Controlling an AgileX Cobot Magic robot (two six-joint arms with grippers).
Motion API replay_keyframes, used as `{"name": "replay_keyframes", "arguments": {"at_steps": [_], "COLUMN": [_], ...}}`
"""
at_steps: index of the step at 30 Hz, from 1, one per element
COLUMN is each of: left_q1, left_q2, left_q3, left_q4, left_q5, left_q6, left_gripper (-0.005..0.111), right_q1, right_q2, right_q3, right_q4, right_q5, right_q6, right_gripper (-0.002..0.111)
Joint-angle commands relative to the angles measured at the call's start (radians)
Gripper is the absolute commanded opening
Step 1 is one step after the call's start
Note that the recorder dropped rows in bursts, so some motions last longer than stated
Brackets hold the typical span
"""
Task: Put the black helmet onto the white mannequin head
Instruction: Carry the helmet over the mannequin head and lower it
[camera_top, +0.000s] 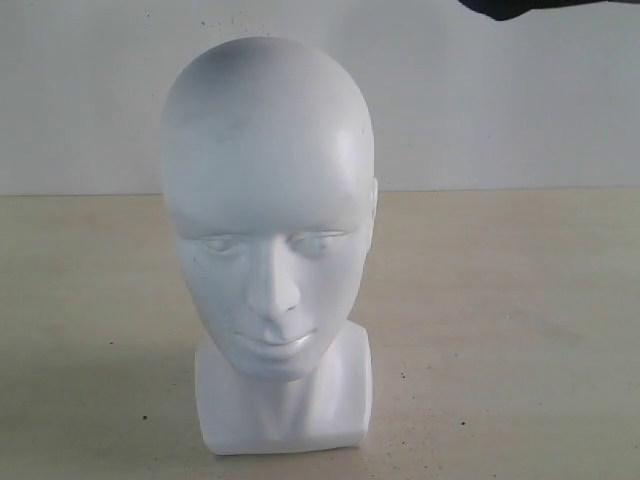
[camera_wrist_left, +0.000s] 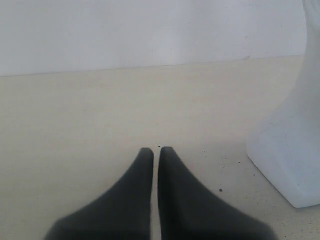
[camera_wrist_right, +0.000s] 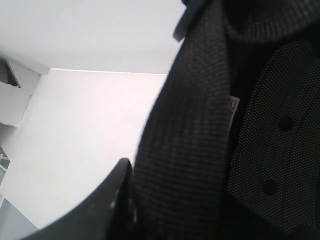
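Note:
The white mannequin head (camera_top: 268, 200) stands upright on its block base in the middle of the exterior view, facing the camera. Its base (camera_wrist_left: 292, 150) also shows beside my left gripper (camera_wrist_left: 156, 150), which hovers low over the table, shut and empty, a short way off the base. Only a dark sliver of the black helmet (camera_top: 530, 8) shows at the top right edge of the exterior view, above and to the right of the head. In the right wrist view the helmet's padded lining (camera_wrist_right: 200, 125) fills the right part of the frame. My right gripper (camera_wrist_right: 150, 175) is shut on its rim. One finger (camera_wrist_right: 107, 200) presses against the padding; the other is hidden.
The beige table (camera_top: 500, 300) runs back to a plain white wall (camera_top: 500, 100). Small dark specks dot the table near the mannequin base.

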Motion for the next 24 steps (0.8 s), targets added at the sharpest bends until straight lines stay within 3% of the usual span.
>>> {"name": "replay_keyframes", "arguments": {"at_steps": [1, 11, 24], "left_q1": [0.002, 0.002, 0.002], "left_q2": [-0.004, -0.004, -0.004], "left_q3": [0.002, 0.002, 0.002], "left_q4": [-0.006, -0.006, -0.006], "left_q5": [-0.004, -0.004, -0.004], "left_q6": [0.002, 0.002, 0.002], "left_gripper": [0.005, 0.005, 0.005], "right_q1": [0.022, 0.022, 0.022], "right_q2": [-0.028, -0.131, -0.166], "right_q3": [-0.024, 0.082, 0.214], "right_q4": [-0.011, -0.049, -0.053], "right_q5": [-0.116, -0.014, -0.132], "right_q6": [0.027, 0.009, 0.073], "right_gripper": [0.0, 0.0, 0.0]}}
